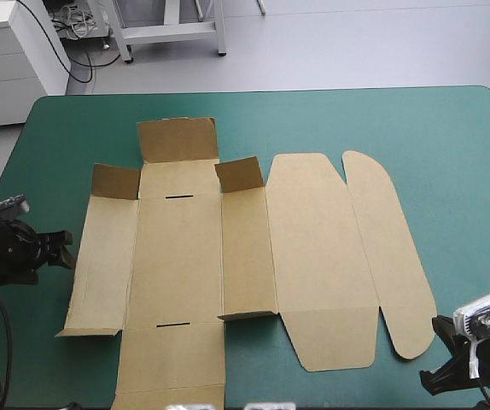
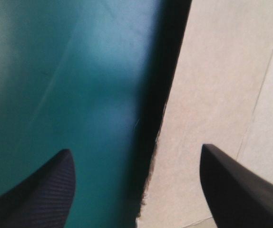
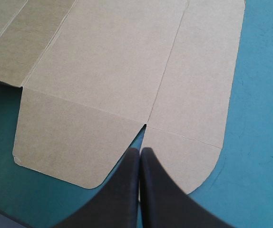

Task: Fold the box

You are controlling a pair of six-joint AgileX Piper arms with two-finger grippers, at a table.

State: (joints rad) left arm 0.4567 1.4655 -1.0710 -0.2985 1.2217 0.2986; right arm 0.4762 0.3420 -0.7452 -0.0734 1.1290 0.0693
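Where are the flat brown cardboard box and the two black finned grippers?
flat brown cardboard box point(image 1: 177, 256), high view, on its wide middle panel.
left black gripper point(image 2: 136, 149), left wrist view, midway between its open fingertips.
right black gripper point(image 3: 140, 151), right wrist view, where its shut fingertips meet.

Most of the table point(image 1: 450, 128) is taken in from above and behind, facing forward and down, its far edge near the top. The left edge of the box point(image 2: 222, 95) is viewed very closely, steeply downward, from over the left gripper point(image 2: 135, 148). Its near right flaps are seen from farther back, along the right gripper point(image 3: 140, 149); both parts are shared with the high view.
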